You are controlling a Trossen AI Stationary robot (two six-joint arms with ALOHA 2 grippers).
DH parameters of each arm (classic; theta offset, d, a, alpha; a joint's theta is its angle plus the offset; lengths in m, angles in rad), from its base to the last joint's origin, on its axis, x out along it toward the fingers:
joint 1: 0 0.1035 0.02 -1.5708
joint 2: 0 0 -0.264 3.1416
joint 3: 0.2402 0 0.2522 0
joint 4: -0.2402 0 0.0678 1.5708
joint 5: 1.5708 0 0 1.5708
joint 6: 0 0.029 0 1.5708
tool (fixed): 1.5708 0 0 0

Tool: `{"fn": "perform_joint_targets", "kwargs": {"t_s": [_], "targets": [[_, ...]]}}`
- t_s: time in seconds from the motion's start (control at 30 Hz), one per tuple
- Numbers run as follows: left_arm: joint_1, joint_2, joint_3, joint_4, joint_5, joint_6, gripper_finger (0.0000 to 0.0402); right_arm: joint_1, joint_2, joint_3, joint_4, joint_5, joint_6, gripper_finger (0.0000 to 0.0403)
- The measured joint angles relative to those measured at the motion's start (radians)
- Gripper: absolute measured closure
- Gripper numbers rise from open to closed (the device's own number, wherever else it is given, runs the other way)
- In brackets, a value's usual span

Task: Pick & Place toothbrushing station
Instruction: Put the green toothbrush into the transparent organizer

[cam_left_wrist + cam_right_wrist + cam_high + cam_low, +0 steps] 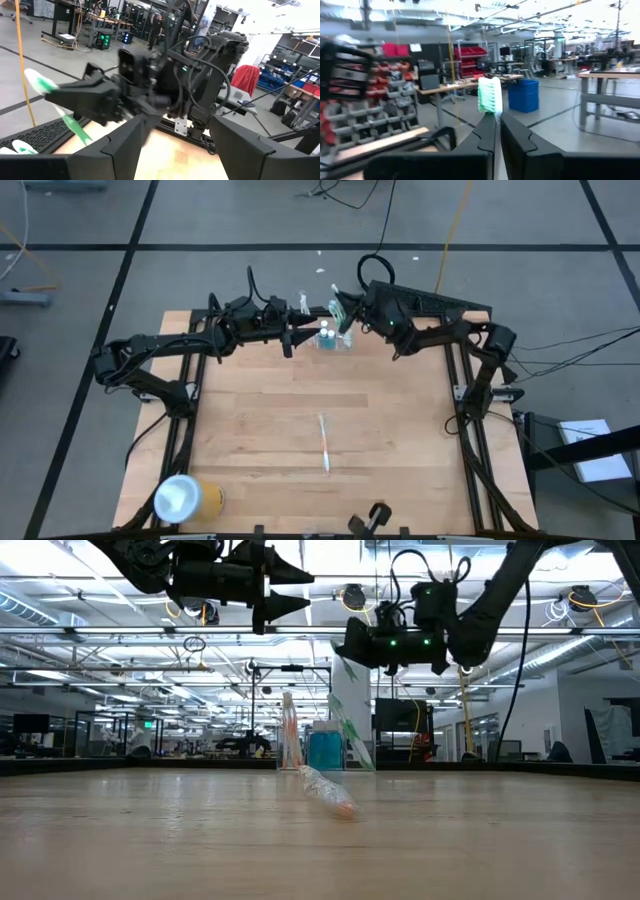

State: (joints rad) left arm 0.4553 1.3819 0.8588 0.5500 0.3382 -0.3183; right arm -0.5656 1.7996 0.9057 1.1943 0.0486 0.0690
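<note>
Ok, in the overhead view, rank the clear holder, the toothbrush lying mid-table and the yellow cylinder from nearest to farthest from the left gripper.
From the left gripper:
1. Clear holder, just beside it at the table's far edge.
2. Toothbrush, lying mid-table.
3. Yellow cylinder, near-left corner.

On the wooden desk (250, 420) a wrapped toothbrush (324, 442) lies near the middle, a yellow cylinder with a white round end (186, 498) stands upright at one near corner.
</note>
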Motion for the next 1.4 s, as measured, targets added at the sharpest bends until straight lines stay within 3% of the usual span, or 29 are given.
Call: {"fn": "perform_joint_targets", "kwargs": {"t_s": [0.2,0.43,1.07,1.4], "targets": [[0.000,0.000,0.000,0.000,0.000,0.000,0.0165,-0.030,0.061,0.024,-0.016,0.002,-0.004,0.0398],[0.000,0.000,0.000,0.000,0.000,0.000,0.0165,-0.028,0.190,0.028,0.126,0.002,-0.003,0.0397],[0.000,0.000,0.000,0.000,0.000,0.000,0.0165,-0.002,0.200,0.028,0.028,0.034,0.005,0.0379],[0.000,0.000,0.000,0.000,0.000,0.000,0.0165,0.029,0.151,0.026,0.011,0.056,0.027,0.0286]]}}
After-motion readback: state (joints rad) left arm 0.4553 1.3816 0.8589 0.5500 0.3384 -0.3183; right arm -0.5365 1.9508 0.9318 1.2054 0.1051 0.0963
